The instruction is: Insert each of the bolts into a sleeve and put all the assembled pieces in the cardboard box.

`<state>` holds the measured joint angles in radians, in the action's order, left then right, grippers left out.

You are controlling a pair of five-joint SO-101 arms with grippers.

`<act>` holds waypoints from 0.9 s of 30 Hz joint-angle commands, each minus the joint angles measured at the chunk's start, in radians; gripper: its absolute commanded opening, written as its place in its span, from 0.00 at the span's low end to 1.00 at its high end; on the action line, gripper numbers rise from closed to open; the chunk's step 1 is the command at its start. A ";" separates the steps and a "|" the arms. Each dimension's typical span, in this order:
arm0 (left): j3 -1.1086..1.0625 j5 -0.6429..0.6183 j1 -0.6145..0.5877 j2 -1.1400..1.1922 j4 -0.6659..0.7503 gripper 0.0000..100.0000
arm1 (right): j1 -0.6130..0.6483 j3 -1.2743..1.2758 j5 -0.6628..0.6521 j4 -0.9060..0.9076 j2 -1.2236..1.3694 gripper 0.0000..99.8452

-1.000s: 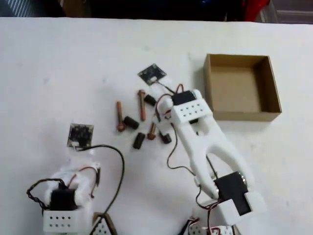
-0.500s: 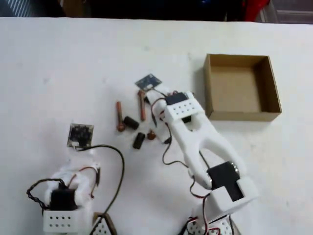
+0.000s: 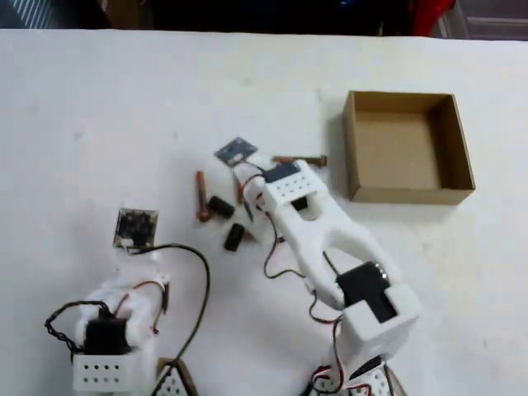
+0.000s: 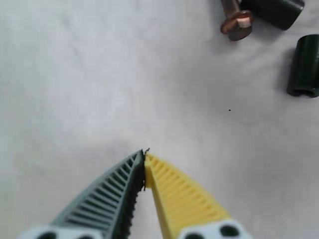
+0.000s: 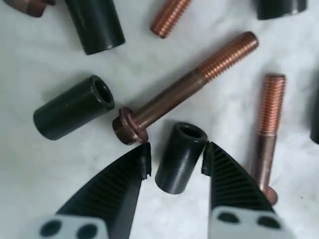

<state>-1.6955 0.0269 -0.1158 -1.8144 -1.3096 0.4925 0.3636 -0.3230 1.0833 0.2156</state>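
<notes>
In the right wrist view my right gripper (image 5: 175, 160) stands open, its black fingers (image 5: 130, 175) on either side of a black sleeve (image 5: 180, 149) lying on the table. A copper bolt (image 5: 187, 87) lies just beyond that sleeve, and another bolt (image 5: 268, 134) lies beside it. More sleeves (image 5: 75, 113) lie around them. From above, the right arm (image 3: 285, 186) covers the cluster, left of the cardboard box (image 3: 408, 194). My left gripper (image 4: 144, 155) is shut on nothing, low over bare table near a bolt head (image 4: 237, 25) and a sleeve (image 4: 304, 64).
The left arm (image 3: 103, 346) sits at the near left corner with a looping black cable (image 3: 198, 280). One bolt (image 3: 301, 160) lies just left of the box, another (image 3: 200, 196) left of the cluster, with sleeves (image 3: 234, 238) close by. The box is open-topped.
The right arm has swung left, away from the box, over the bolts and sleeves. A bolt beside the box has come out from under it. The left arm has kept still.
</notes>
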 commanded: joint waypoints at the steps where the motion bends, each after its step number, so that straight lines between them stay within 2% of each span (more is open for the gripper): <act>1: 0.003 -0.011 -0.007 -0.007 0.025 0.02 | -0.027 -0.034 0.008 -0.021 0.008 0.17; 5: 0.003 -0.011 -0.007 -0.007 0.025 0.02 | -0.028 -0.037 0.006 -0.035 0.041 0.16; 11: 0.003 -0.011 -0.007 -0.007 0.025 0.02 | -0.028 -0.035 0.003 -0.074 0.058 0.09; 27: 0.003 -0.011 -0.007 -0.007 0.025 0.02 | -0.071 -0.037 -0.003 -0.074 0.054 0.09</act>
<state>-1.6955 0.0269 -0.1158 -1.8144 -1.3096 0.4434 0.3452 -0.3214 1.0326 0.2723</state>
